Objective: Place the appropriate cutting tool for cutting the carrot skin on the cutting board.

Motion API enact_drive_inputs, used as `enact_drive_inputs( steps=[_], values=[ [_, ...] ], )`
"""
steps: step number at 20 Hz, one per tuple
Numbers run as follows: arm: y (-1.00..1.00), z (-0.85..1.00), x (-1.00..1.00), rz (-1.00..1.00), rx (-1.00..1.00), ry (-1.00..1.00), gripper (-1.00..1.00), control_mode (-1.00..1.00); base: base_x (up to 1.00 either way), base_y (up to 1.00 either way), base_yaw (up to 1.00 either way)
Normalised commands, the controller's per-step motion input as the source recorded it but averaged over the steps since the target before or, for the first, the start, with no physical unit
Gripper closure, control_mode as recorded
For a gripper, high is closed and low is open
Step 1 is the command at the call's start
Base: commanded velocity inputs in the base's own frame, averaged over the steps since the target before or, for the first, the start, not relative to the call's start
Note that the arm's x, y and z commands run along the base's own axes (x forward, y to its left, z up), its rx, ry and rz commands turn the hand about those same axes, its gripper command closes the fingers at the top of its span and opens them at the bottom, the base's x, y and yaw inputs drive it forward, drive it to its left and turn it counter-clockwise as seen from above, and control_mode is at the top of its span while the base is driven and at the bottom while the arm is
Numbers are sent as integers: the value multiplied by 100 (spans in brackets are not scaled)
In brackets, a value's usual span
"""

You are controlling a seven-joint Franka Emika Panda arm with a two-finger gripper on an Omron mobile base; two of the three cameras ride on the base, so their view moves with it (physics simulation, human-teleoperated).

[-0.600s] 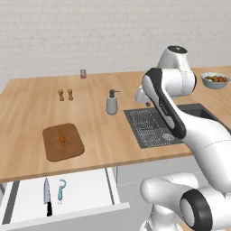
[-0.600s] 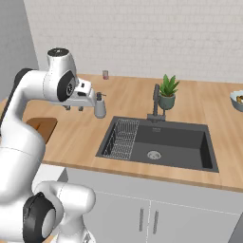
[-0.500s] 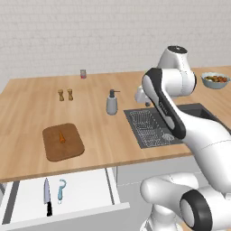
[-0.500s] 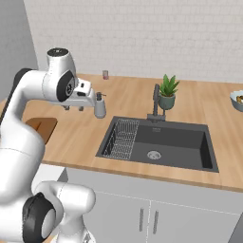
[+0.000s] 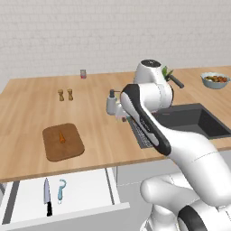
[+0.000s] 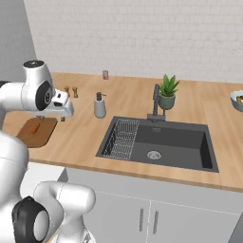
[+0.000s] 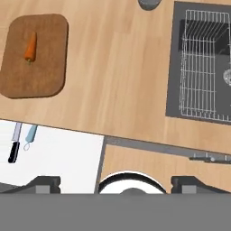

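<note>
The light-blue peeler (image 5: 61,191) lies in the open white drawer (image 5: 85,189) beside the black-handled knife (image 5: 46,203). In the hand view the peeler (image 7: 30,136) and knife (image 7: 14,143) sit at the lower left. The tiny orange carrot (image 5: 62,137) rests on the dark brown cutting board (image 5: 67,151), which also shows from the right (image 6: 40,136) and from the hand camera (image 7: 45,72). My gripper (image 5: 121,116) hangs open and empty high over the counter, right of the board; its fingertips (image 7: 43,182) stand wide apart. It also shows in the right base view (image 6: 62,116).
A soap dispenser (image 5: 111,103) stands just behind the hand. The sink (image 5: 189,119) with a wire rack (image 7: 203,67) lies to the right. Salt and pepper shakers (image 5: 65,94), a small glass (image 5: 83,73), a potted plant (image 6: 166,92), the faucet (image 6: 155,102) and a fruit bowl (image 5: 214,80) line the back.
The arm has swung left and a little lower, carrying the open hand from over the sink's edge to in front of the soap dispenser. Nothing else has moved.
</note>
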Motion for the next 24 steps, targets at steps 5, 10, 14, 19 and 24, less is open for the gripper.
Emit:
enact_drive_inputs(
  steps=[5,10,14,19,24],
  values=[
    [97,-100,4,0,4,31,-100,-100,0,0,0],
    [69,-82,-24,12,7,0,-100,-100,0,0,0],
    [56,-24,-48,12,-1,-22,-100,-100,0,0,0],
    [29,-68,-10,6,-1,6,-100,-100,0,0,0],
    [32,-66,3,0,2,8,-100,-100,0,0,0]
  ],
)
